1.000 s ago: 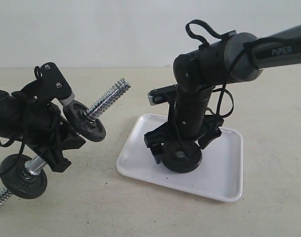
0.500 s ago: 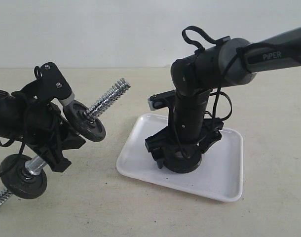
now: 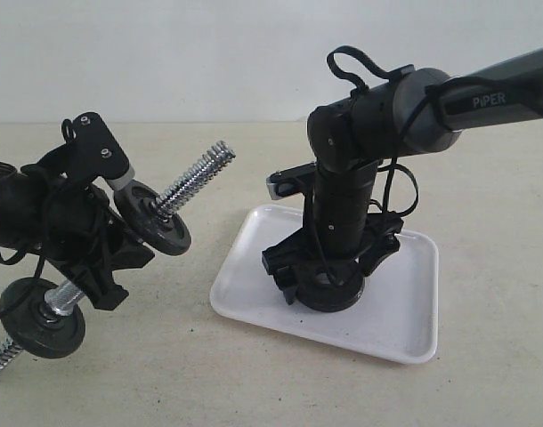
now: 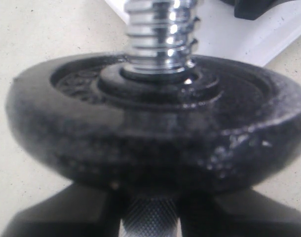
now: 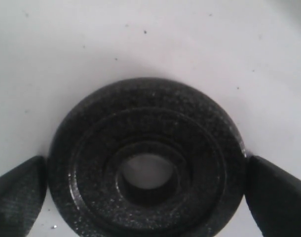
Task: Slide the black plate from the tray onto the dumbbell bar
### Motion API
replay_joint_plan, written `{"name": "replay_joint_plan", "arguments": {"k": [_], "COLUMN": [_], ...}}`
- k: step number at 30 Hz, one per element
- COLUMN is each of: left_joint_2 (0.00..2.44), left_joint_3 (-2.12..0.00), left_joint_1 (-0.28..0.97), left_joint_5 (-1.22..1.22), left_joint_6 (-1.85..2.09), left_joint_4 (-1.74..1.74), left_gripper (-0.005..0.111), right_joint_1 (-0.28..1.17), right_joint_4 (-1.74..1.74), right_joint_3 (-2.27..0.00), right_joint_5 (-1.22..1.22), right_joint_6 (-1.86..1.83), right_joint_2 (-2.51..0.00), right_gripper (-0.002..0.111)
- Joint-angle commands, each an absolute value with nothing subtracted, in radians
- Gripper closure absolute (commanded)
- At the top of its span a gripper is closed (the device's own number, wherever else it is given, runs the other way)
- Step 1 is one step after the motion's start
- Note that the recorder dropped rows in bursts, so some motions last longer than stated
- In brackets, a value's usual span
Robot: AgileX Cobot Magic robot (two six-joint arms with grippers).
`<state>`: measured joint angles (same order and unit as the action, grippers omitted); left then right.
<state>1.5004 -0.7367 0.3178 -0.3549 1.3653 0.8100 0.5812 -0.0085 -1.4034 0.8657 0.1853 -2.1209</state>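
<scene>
Beige bench (image 3: 485, 178) bore the tray (image 3: 405, 329); on it the black plate (image 5: 145, 128) lay between the wide jaws of the right pincer (image 5: 146, 195). Nearby the left pincer (image 4: 150, 219) gripped the dumbbell bar (image 3: 198, 176); lifting and threading remained.

White "PiPER" lettering on the right arm (image 3: 498, 98).

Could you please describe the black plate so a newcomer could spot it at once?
Find the white tray on the exterior view's right. The black plate lies flat on it, under the right gripper. Unlike the two discs on the dumbbell bar, it sits on no rod.
</scene>
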Motion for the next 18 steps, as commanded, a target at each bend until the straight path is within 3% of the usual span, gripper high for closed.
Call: {"name": "replay_joint_plan", "arguments": {"k": [1,18], "left_joint_2": [1.456,1.456], "left_joint_3": [-0.761,-0.761], "left_joint_1": [0.320,0.320], "left_joint_5": [-0.292,-0.292], "left_joint_6": [1.354,1.354], "left_joint_4": [0.875,0.875], "left_gripper": [0.102,0.102], "right_joint_1": [0.579,0.579], "right_joint_4": [-0.009,-0.022], "right_joint_3": [-1.384,-1.384], "right_joint_5": [0.901,0.934], "right_joint_6": [0.176,0.202], "right_joint_2": [-2.156,-2.156], "right_gripper": [0.007,0.007]}}
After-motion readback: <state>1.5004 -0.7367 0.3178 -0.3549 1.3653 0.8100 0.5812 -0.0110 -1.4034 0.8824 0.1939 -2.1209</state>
